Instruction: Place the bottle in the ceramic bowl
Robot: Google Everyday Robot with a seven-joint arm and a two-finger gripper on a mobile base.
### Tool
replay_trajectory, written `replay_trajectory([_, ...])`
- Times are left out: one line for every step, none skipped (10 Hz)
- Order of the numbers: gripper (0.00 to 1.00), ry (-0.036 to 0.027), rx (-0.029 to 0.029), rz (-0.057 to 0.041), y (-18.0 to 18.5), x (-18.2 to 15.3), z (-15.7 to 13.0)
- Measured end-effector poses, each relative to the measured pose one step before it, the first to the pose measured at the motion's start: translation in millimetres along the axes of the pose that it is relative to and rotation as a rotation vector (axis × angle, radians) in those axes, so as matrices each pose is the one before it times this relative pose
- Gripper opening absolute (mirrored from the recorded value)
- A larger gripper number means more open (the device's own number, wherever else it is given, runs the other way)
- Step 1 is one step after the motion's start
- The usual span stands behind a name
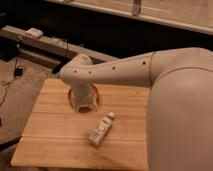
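Hanging with its jaws spread wide, the gripper (83, 103) points down into the ceramic bowl (95, 91); it is not touching the bowl. The bottle (101, 130) lies on its side on the wooden table (50, 137), near the bowl and ungripped.

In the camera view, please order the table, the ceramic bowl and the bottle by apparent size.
1. wooden table
2. ceramic bowl, half hidden under the gripper hanging over it, so its rank is unsure
3. bottle
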Motion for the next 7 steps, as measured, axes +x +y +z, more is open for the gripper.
replay_trajectory([0.65, -0.00202, 0.00067, 0.04070, -18.28, 8.91, 7.75])
replay_trajectory([0.65, 0.00063, -0.00076, 0.02594, -12.37, 5.15, 5.92])
replay_trajectory([0.65, -0.00161, -0.00314, 0.01711, -9.68, 4.83, 9.98])
replay_trajectory([0.65, 0.00076, -0.00904, 0.01192, -6.98, 4.49, 12.79])
replay_trajectory([0.65, 0.00101, -0.01328, 0.01282, -4.09, 2.71, 10.05])
replay_trajectory([0.65, 0.00316, -0.00892, 0.00237, -0.84, 1.38, 8.27])
replay_trajectory([0.65, 0.00704, -0.01105, -0.00082, 2.55, 0.22, 8.36])
